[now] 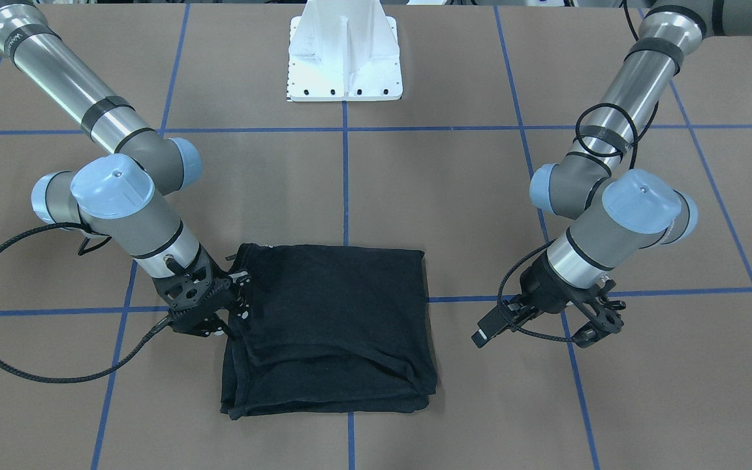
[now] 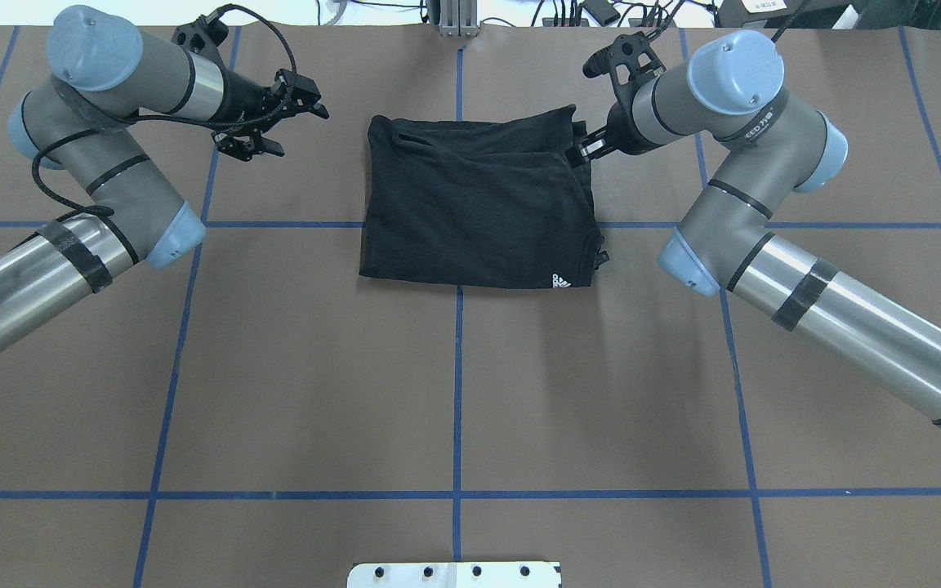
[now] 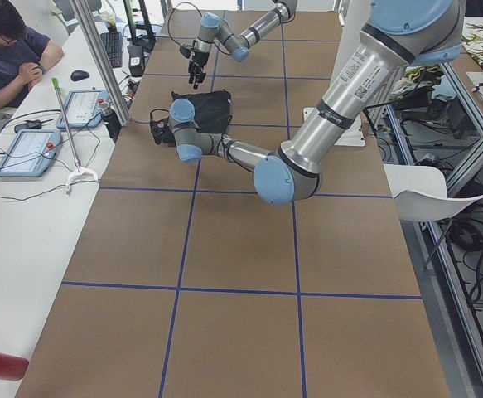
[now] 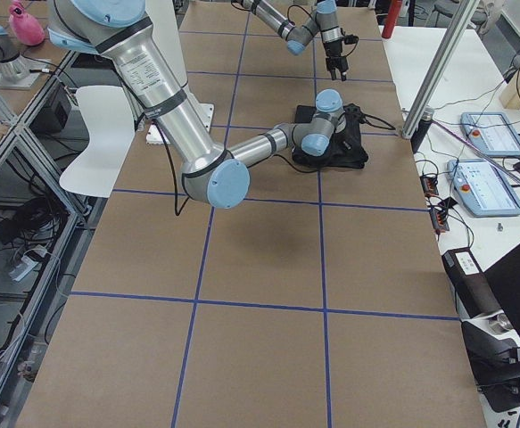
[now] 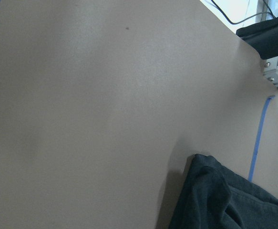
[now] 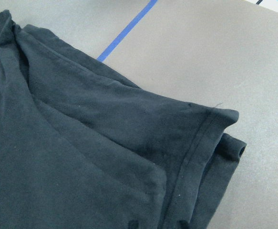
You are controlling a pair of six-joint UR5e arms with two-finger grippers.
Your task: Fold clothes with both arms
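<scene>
Overhead exterior is showing the black T-shirt (image 2: 470,204) lying folded into a rough rectangle on the brown worktop (image 2: 454,392), between the two sets of fingers. Its layers are stacking unevenly, with soft creases running across the top. A small white logo (image 2: 559,280) is peeking out at the corner on the right arm's side, nearest the robot. Right wrist-mounted is catching a stitched hem and a sleeve edge overlapping at one corner. The right fingers (image 1: 240,281) are resting against the shirt's edge, and they are opening, not pinching the cloth. The left fingers (image 2: 299,91) are hanging spread apart and gripping nothing, well clear of the shirt's opposite edge
</scene>
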